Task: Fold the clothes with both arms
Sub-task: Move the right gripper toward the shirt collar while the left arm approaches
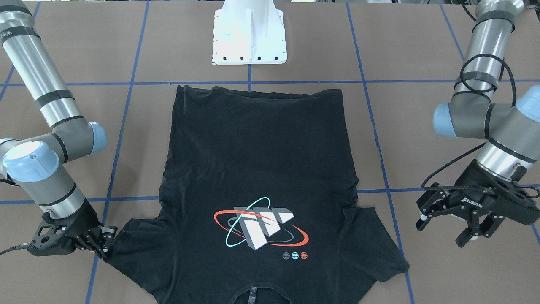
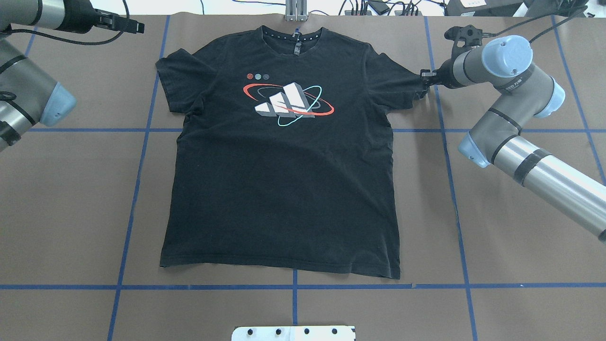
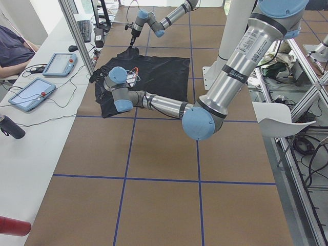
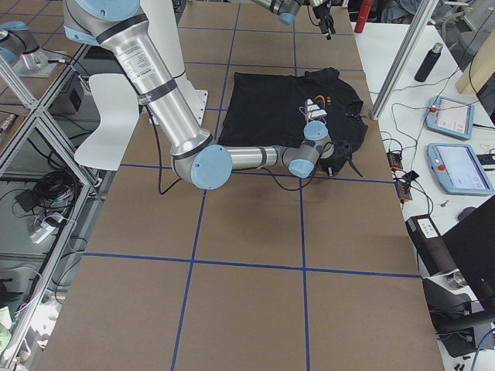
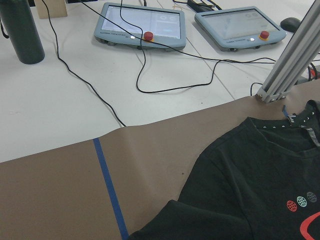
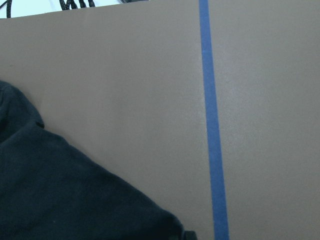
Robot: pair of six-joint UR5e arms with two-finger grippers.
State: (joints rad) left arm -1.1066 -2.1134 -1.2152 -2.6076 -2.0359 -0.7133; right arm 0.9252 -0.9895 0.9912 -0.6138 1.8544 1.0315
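— Where's the T-shirt right now?

— Spread flat on the table, print up! The collar lies at the far edge and the hem runs toward my white base. The cloth lies over a crossing of the blue tape lines.

— Your left jaws?

— Released. My left arm hangs them above bare table with the fingers wide apart. They're well off the near sleeve and touching nothing.

— And the right?

— My right arm reaches low, and the right jaws sit at the very tip of the other sleeve, touching its edge. The fingers look close together. Whether they're clenched on cloth or only beside it, I can't tell. My right wrist camera shows the sleeve's edge, brown table and one tape line.

— What's around?

— An aluminium post stands at the table's edge, just beside the collar. Past it, a white desk carries two tablets with red buttons, loose black cables and a dark bottle.
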